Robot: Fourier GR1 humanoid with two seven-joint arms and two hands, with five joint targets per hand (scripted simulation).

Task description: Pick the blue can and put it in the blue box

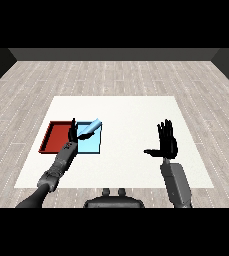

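your left hand curls round the tilted blue can above the light blue tray. the red tray lies just beside it. your right hand hovers spread open, holding nothing.

Bare table lay all round the right hand's fingers; trays crowded beneath the left hand's fingers

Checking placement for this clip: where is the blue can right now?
In the head view, the light blue cylindrical can sits left of centre, tilted over the light blue tray, at the left robot hand, beside the red tray.
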